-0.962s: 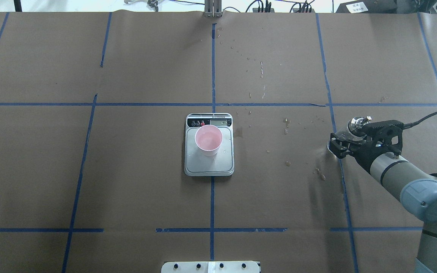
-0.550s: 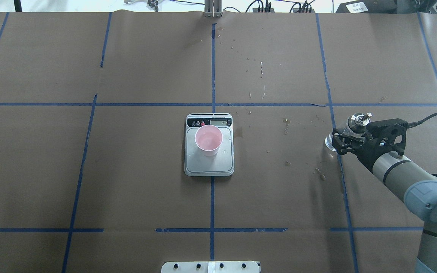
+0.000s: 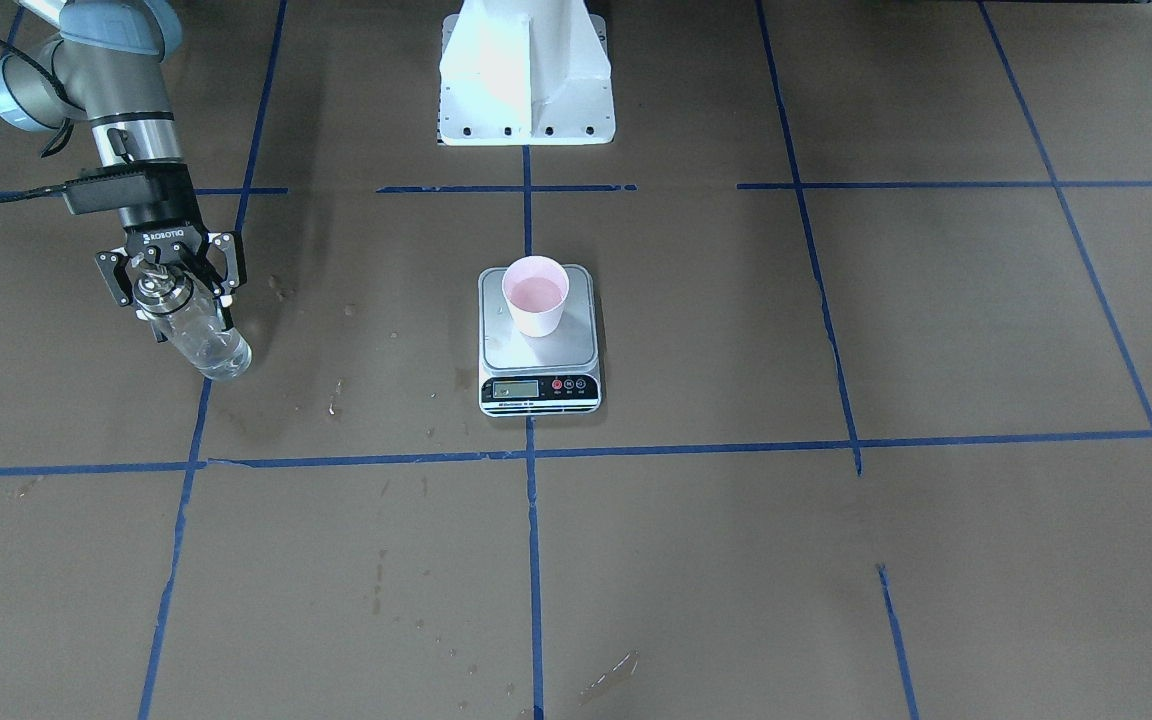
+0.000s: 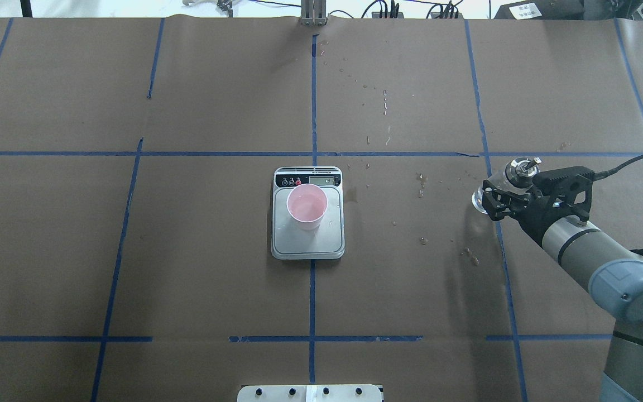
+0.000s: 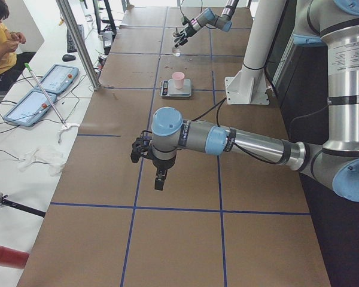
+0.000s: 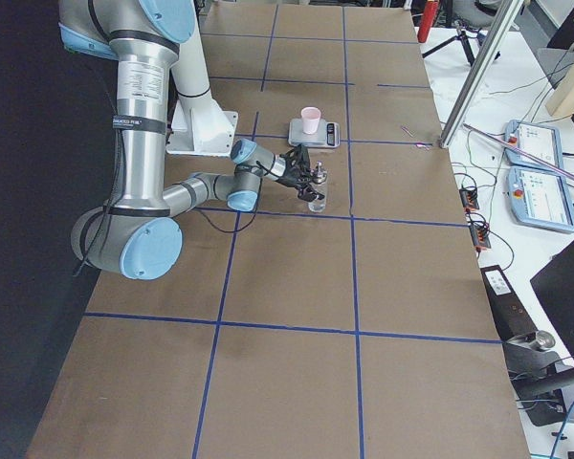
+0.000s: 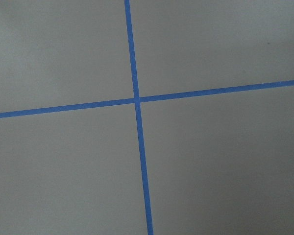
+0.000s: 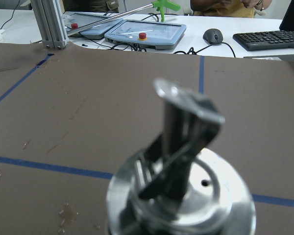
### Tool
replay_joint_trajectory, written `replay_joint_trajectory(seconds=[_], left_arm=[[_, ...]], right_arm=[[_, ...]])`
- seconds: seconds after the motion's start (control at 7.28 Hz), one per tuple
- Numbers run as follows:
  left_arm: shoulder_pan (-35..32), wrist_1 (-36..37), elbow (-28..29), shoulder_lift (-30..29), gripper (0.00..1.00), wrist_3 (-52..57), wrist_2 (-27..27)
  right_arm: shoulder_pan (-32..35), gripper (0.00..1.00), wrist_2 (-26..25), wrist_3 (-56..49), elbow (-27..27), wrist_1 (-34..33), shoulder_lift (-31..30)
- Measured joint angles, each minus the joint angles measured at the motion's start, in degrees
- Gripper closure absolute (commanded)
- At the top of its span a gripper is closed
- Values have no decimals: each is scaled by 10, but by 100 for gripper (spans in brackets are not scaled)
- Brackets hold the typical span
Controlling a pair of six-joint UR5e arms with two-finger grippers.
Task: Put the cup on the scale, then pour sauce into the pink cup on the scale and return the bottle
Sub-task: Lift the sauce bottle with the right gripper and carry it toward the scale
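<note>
The pink cup (image 4: 307, 205) stands upright on the silver scale (image 4: 308, 244) at the table's centre, also seen from the front as cup (image 3: 535, 295) on scale (image 3: 539, 352). Far to the robot's right, my right gripper (image 4: 495, 202) is shut on the clear glass bottle (image 4: 521, 169), its fingers on either side of the neck just below the silver spout cap. The front view shows that bottle (image 3: 211, 345) hanging tilted under the gripper (image 3: 181, 300), base close to the paper. The spout cap (image 8: 181, 186) fills the right wrist view. My left gripper (image 5: 145, 149) shows only in the left side view; I cannot tell its state.
Wet sauce spots (image 4: 422, 181) dot the brown paper between scale and bottle. Blue tape lines grid the table. The robot's white base (image 3: 524, 75) stands behind the scale. A seated person (image 5: 3, 36) and control tablets (image 5: 51, 81) are beyond the far edge.
My right gripper has carried the bottle a little farther from the robot and slightly toward the centre. Cup and scale have not moved.
</note>
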Motion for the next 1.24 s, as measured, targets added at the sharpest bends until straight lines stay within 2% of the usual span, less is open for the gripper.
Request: replay_joint_trajectory(seconds=[0.27, 0.55, 0.96, 1.24], left_arm=[[0, 0, 1, -1, 0, 0, 0], [0, 0, 1, 0, 0, 0, 0], [0, 0, 1, -1, 0, 0, 0], [0, 0, 2, -1, 0, 0, 0]], right_arm=[[39, 100, 2, -108, 5, -2, 19], [49, 100, -2, -138, 8, -38, 31], [44, 100, -15, -143, 14, -201, 123], [4, 100, -82, -150, 14, -326, 195]])
